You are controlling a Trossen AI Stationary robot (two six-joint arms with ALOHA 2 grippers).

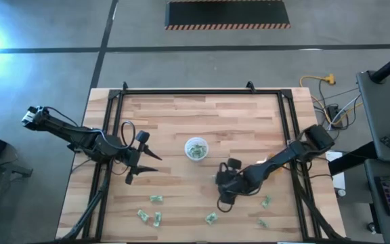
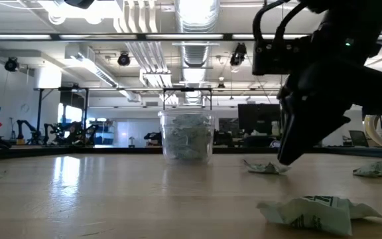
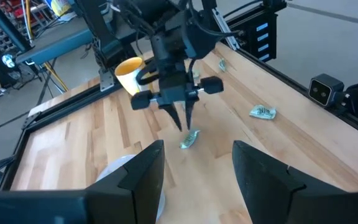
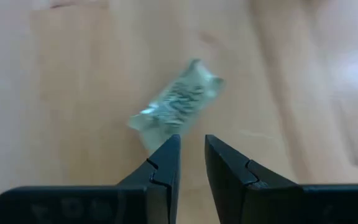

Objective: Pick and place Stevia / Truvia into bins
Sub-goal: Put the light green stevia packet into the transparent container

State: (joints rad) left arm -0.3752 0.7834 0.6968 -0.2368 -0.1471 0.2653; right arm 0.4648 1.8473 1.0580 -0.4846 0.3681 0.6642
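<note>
**Q:** Wooden planks — is that the work surface?

**A:** Yes. Pale butcher-block boards form the desk [image 1: 181, 129], edged by a black metal frame, with grey concrete floor around it. From table height, a large workshop with ceiling lights and ductwork shows behind.

**Q:** Where is the bin?

**A:** A small round translucent cup [image 1: 196, 149] stands near the middle of the desk, between the two arms. It already has green and white packets inside.

**Q:** And the loose packets?

**A:** Several lie scattered on the near part of the desk. One packet [image 1: 156, 199] sits toward the left, with a pair [image 1: 158, 218] just beyond it nearer the edge. Another [image 1: 210, 218] lies near the centre front, and two more [image 1: 265, 202] lie to the right.

**Q:** What is the right arm doing?

**A:** The right pincer [image 1: 221, 204] points down at the desk, in front of the cup and a little to its right. Its fingers stand only a narrow gap apart and hold nothing. Through its own wrist camera, a crumpled packet [image 4: 176, 104] lies on the wood just beyond the fingertips [image 4: 166, 155] — whether they touch it, I cannot tell.

**Q:** The left arm?

**A:** The left pincer [image 1: 143, 167] waits to the left of the cup, partly open and empty.

**Q:** Anything else?

**A:** An orange cup [image 3: 129, 73] stands at the far right edge of the desk, seen from the left wrist.
</note>
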